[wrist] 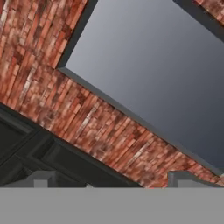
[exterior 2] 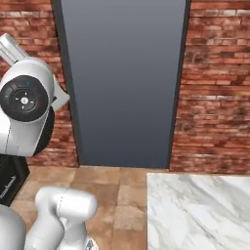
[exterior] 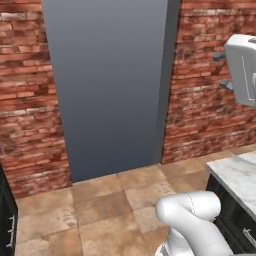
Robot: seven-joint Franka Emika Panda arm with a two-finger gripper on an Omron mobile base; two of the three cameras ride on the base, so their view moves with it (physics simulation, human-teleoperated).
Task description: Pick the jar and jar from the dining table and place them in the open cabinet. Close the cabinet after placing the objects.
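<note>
Both jars and the open cabinet are out of view. My gripper (exterior: pixel 223 71) hangs high at the right edge of the left base view, its dark fingers apart and pointing towards the brick wall. In the hand view my gripper (wrist: pixel 114 179) is open with nothing between the fingertips (wrist: pixel 41 178), facing brick wall and a grey door panel (wrist: pixel 153 74). A white marble top (exterior 2: pixel 195 210) on a dark base lies low at the right. It also appears in the left base view as the marble top (exterior: pixel 240 175). I cannot tell whether it is the dining table.
A tall grey door panel (exterior: pixel 110 85) is set in the red brick wall (exterior: pixel 25 100) straight ahead. Brown floor tiles (exterior: pixel 110 205) stretch between me and the wall. A dark low unit (exterior: pixel 7 225) with panelled fronts (wrist: pixel 35 148) stands at the far left.
</note>
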